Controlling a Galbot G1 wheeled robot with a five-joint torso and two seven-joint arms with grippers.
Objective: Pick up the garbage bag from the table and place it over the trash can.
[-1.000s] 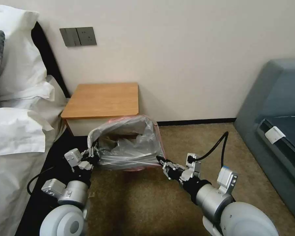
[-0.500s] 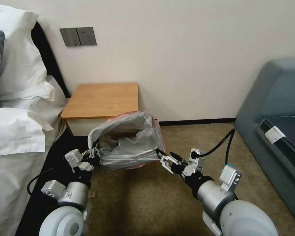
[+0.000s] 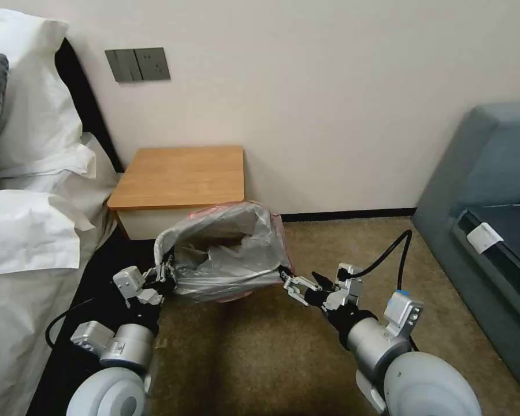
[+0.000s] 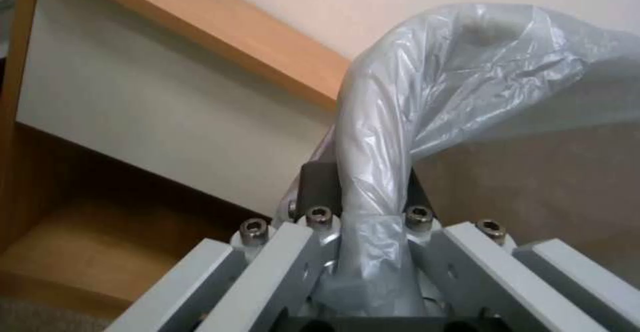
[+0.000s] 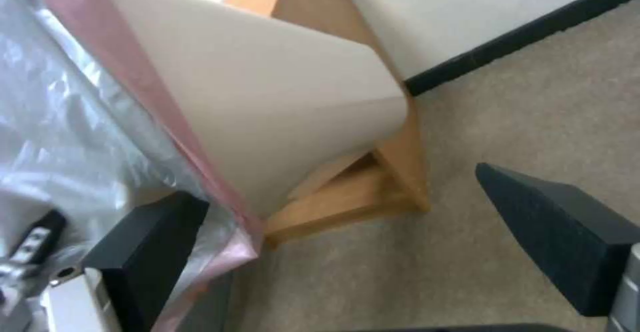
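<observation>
The garbage bag [image 3: 222, 254], crinkly grey plastic with a pinkish-red edge, hangs with its mouth open over the trash can just in front of the table [image 3: 182, 173]. My left gripper [image 3: 164, 271] is shut on the bag's left rim; in the left wrist view a twisted strand of bag [image 4: 373, 136] runs between the fingers of that gripper [image 4: 363, 192]. My right gripper [image 3: 303, 281] stands open at the bag's right rim. In the right wrist view, the right gripper [image 5: 337, 189] has one black pad [image 5: 147, 257] against the bag's pink edge [image 5: 200, 172] and the other apart. The cream trash can wall [image 5: 280, 121] shows beside the bag.
A bed with white sheets [image 3: 23, 231] lies along the left, and a grey-blue sofa [image 3: 491, 190] stands at the right. The wall and black skirting [image 3: 346, 215] run behind. Brown carpet [image 3: 260, 358] lies between my arms.
My right gripper has opened and let go of the bag's right rim, drawing slightly to the right. The left gripper keeps its hold and has barely moved.
</observation>
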